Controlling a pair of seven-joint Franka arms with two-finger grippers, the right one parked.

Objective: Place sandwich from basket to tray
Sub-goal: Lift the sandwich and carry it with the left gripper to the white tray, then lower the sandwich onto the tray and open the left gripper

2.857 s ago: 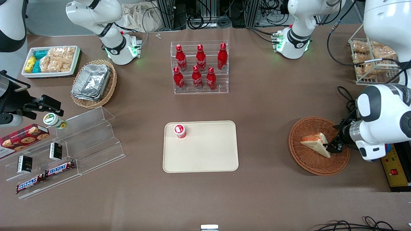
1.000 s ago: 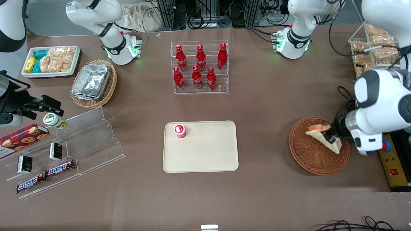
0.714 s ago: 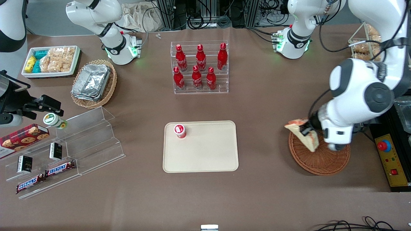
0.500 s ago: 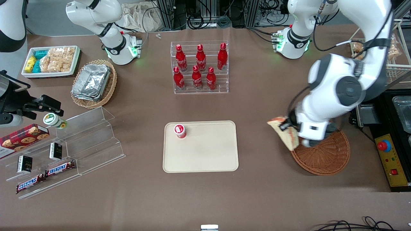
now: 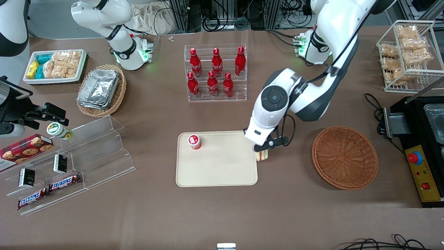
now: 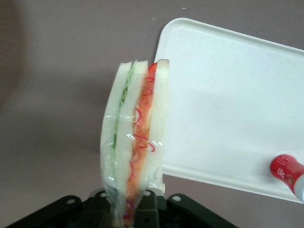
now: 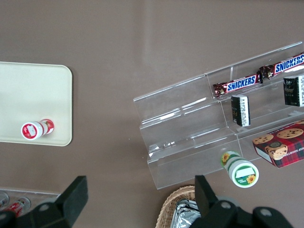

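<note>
While carried above the edge of the flat cream-beige plastic tray [image 5: 216, 170] | triangular white-bread sandwich [image 6: 135, 142] is clamped edge-up in the closed end effector [image 5: 262, 150], likely for a clean set-down | round reddish-brown wicker basket [image 5: 344, 157] sits emptied | small red-capped bottle [image 5: 194, 141] occupies one tray corner.

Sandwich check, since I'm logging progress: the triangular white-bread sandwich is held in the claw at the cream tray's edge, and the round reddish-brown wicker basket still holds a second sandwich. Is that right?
Not quite. The front view shows the round reddish-brown wicker basket holds no sandwich at all. The rest stands: the claw grips the triangular white-bread sandwich at the edge of the cream plastic tray.
</note>
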